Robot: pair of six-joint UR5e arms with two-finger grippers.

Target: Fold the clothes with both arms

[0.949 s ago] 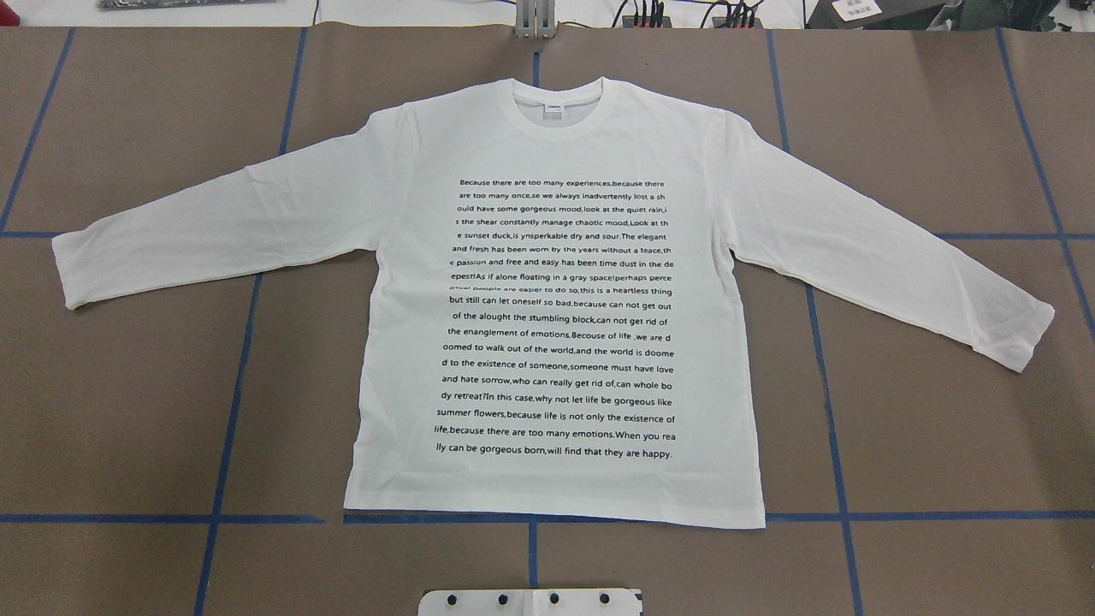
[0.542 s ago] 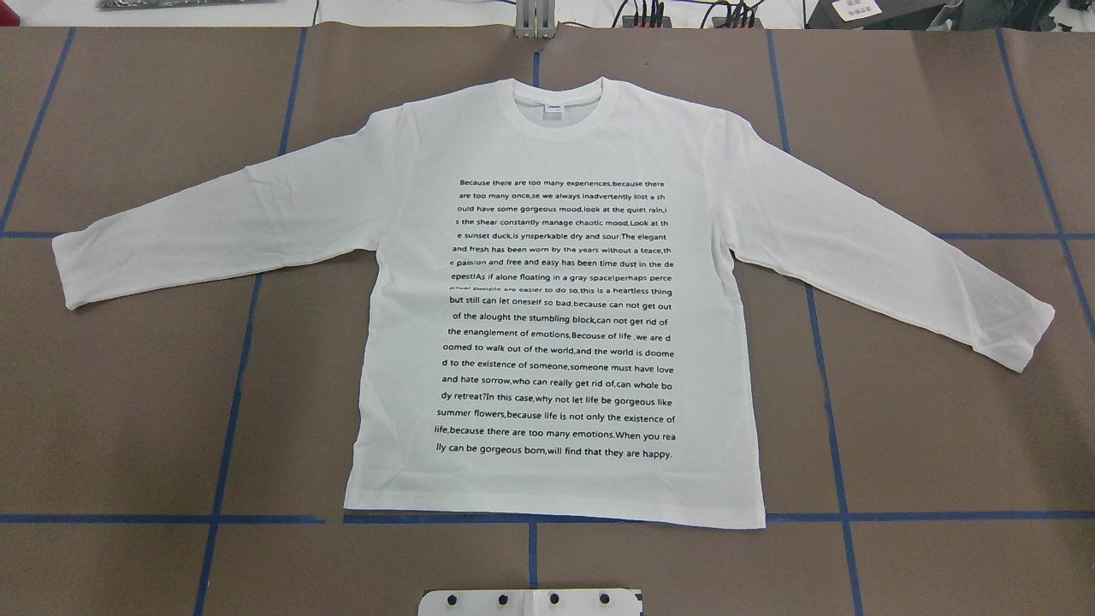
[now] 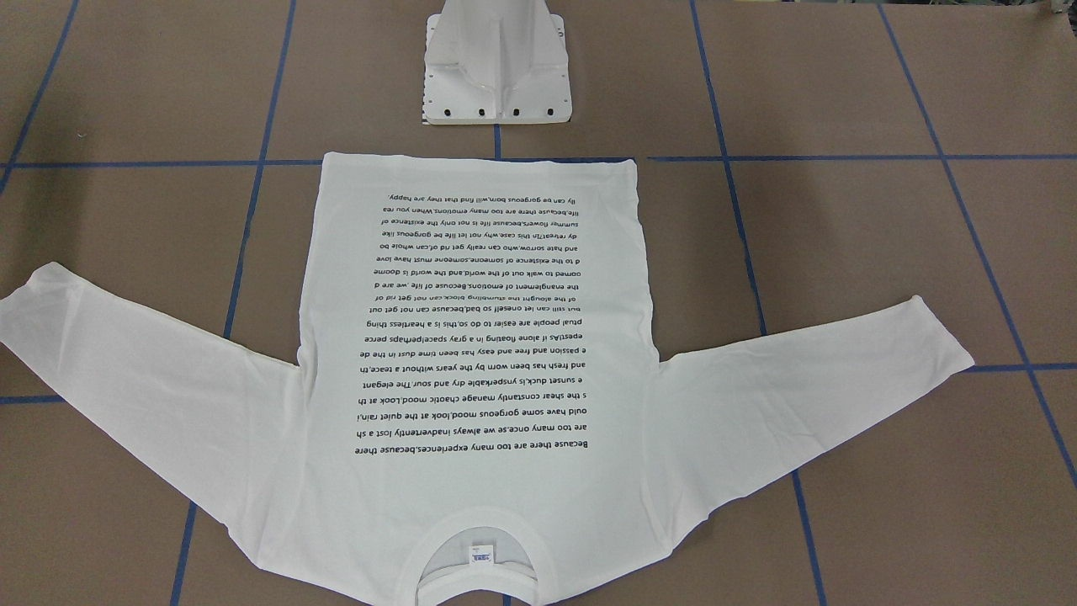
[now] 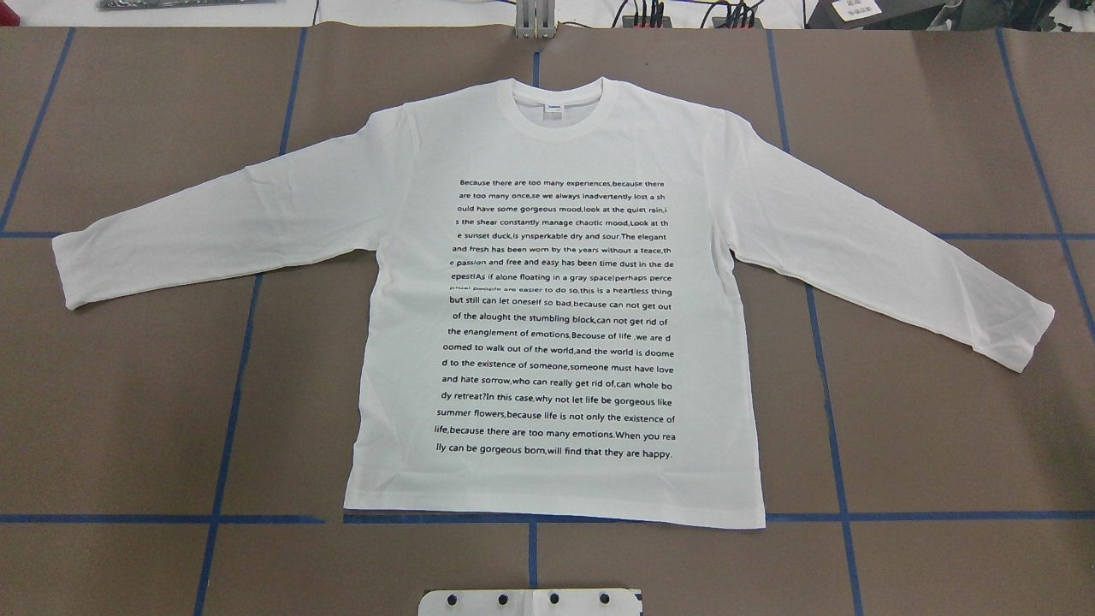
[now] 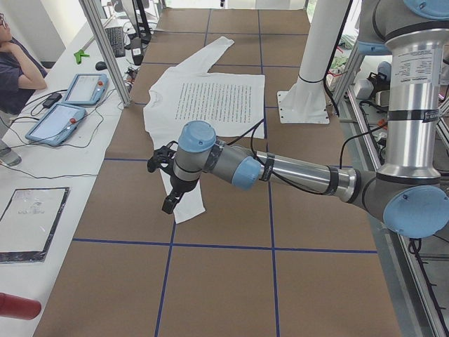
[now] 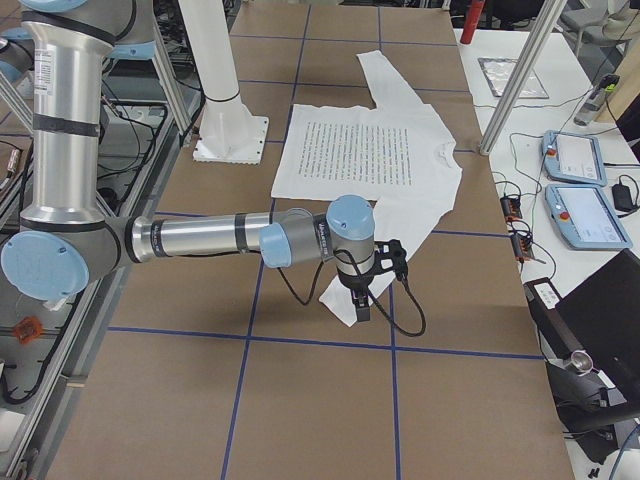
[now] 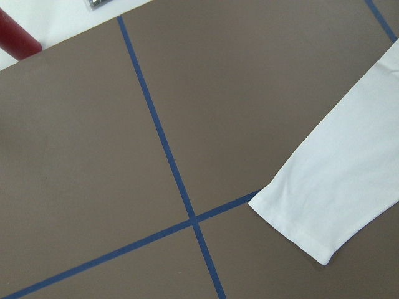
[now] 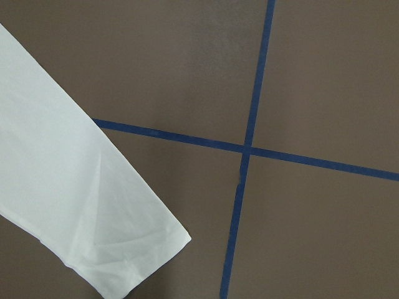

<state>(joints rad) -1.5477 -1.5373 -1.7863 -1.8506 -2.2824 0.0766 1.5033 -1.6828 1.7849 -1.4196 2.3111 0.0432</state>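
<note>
The white long-sleeved T-shirt (image 4: 556, 299) lies flat on the brown table, text side up, collar away from the robot and both sleeves spread out. No gripper shows in the overhead or front views. In the exterior left view my left gripper (image 5: 167, 200) hangs over the left sleeve's cuff (image 7: 324, 212). In the exterior right view my right gripper (image 6: 363, 305) hangs over the right sleeve's cuff (image 8: 112, 249). I cannot tell whether either gripper is open or shut. Both wrist views show only a cuff on the table, with no fingers in frame.
The white pedestal base (image 3: 496, 67) stands just past the shirt's hem on the robot's side. Blue tape lines (image 4: 231, 385) grid the table. A side bench holds teach pendants (image 5: 70, 105), with a person (image 5: 17, 63) beside it. A red cylinder (image 7: 15, 34) lies off the table's corner.
</note>
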